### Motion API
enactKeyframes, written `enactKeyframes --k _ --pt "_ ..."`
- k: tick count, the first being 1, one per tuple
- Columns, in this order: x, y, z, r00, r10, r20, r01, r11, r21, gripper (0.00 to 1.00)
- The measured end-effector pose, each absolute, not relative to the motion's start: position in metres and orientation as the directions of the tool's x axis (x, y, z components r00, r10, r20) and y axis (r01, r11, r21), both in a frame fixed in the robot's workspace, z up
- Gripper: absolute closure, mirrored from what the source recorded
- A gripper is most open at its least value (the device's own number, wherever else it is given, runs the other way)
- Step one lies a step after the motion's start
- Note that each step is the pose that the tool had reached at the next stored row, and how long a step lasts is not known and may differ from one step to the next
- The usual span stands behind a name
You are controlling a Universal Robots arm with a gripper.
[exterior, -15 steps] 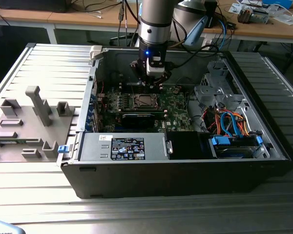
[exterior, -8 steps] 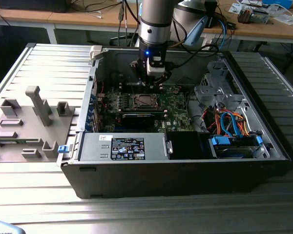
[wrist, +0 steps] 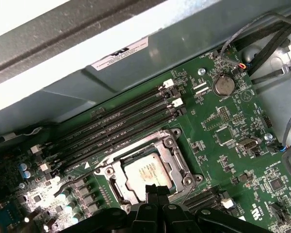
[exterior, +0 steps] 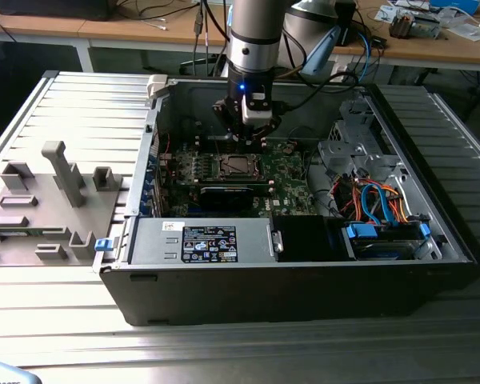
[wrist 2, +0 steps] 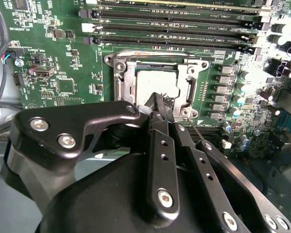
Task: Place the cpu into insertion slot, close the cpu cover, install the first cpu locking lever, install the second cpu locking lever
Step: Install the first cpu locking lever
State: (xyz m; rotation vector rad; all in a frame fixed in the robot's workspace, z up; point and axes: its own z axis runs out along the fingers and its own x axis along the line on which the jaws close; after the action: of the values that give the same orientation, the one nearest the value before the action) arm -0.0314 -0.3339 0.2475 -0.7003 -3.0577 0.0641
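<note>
The cpu (wrist 2: 155,81) (wrist: 146,171), a dull silver square, lies flat in the insertion slot (exterior: 236,166) on the green motherboard. The silvery cpu cover (wrist 2: 124,80) (wrist: 117,175) lies down around it, and the chip shows through its window. One thin wire lever (wrist 2: 150,52) runs along the socket's memory-slot side. A second wire lever (wrist 2: 194,127) (wrist: 188,193) slants out beside my fingers. My black gripper (wrist 2: 158,103) (wrist: 153,190) (exterior: 250,138) hovers just over the socket's edge, fingers shut together with nothing visibly between them.
The motherboard sits inside an open black computer case (exterior: 304,280). Long memory slots (wrist 2: 174,24) (wrist: 111,126) run beside the socket. A black card (exterior: 226,194), a power supply (exterior: 212,240) and blue-orange cables (exterior: 380,204) lie nearby. A grey fixture (exterior: 60,172) stands on the exterior view's left.
</note>
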Motion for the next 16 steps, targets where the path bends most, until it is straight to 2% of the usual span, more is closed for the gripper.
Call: enactKeyframes --k 16 --pt "-0.0314 -0.3339 0.2475 -0.917 0.398 -0.005 0.398 0.917 -0.041 0.89"
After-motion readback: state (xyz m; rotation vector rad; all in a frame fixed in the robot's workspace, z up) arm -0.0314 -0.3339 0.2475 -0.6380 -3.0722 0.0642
